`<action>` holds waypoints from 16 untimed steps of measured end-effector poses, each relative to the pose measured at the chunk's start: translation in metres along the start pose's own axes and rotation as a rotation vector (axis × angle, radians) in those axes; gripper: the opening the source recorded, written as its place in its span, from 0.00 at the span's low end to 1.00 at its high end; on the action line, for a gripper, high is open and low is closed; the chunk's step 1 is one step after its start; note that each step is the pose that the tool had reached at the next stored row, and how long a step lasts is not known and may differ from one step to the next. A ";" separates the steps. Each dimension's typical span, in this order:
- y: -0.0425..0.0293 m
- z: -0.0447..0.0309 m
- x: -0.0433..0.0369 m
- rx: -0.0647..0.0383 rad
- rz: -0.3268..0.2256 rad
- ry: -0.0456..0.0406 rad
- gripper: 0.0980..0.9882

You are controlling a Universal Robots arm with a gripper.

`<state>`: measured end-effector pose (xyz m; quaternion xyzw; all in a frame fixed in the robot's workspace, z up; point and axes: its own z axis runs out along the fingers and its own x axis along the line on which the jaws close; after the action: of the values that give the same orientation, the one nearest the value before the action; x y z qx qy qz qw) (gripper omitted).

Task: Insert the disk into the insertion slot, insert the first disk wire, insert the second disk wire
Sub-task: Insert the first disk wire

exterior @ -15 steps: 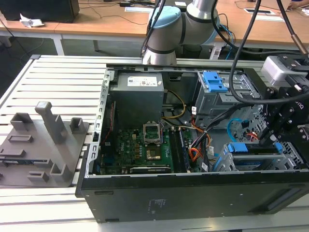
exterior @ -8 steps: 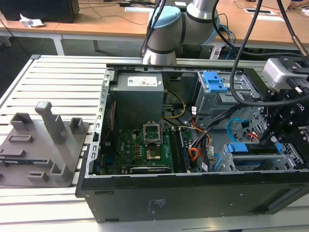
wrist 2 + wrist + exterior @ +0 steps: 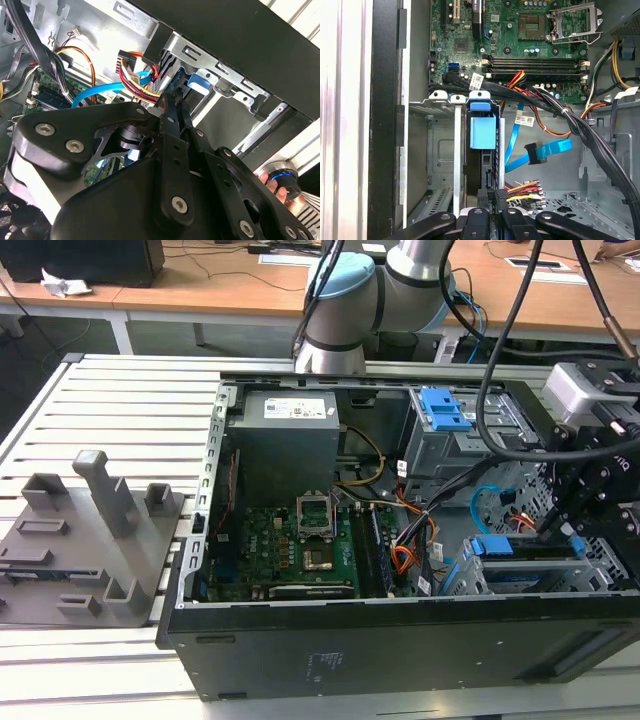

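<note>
gripper (image 3: 492, 196): closest to the lens in both wrist views; my two black fingers (image 3: 483, 199) are pulled in tight w/ only a thin gap, pinching the plug end of the first disk wire (image 3: 522, 189)
first disk wire: bunch of red, yellow, orange & black wires; runs up to my fingertips, which sit right at the end of the disk (image 3: 482, 134); can't tell if the plug is in
disk: already inside the insertion slot (image 3: 440, 155); its bright blue carrier end points to the green board (image 3: 520, 45)
insertion slot: grey metal box in the corner of the PC case (image 3: 400, 645), at the exterior view's right, near the case's long black wall
second disk wire (image 3: 557, 147): thin light-blue cable; its black plug hangs loose just beside the slot, apart from the disk, not plugged in there
green board: lies flat on the case floor, approx mid-case in the exterior view
blue latch (image 3: 445, 408): sits on top of the taller grey bay (image 3: 430, 455), beyond the slot in the exterior view
arm (image 3: 345, 300): grey & pale blue, at the far side of the case in the exterior view
grey stand (image 3: 95, 525): has upright pegs, on the slatted table (image 3: 120, 390) at the exterior view's left, right beside the case
</note>
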<state>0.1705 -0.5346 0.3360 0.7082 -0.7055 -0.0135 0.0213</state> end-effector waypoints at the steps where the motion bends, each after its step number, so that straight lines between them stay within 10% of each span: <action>1: 0.0000 0.0001 0.0000 0.000 0.000 -0.0001 0.07; 16: 0.0014 -0.0289 0.0003 0.000 0.000 -0.0002 0.16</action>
<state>0.1705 -0.5346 0.3650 0.7082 -0.7056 -0.0136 0.0212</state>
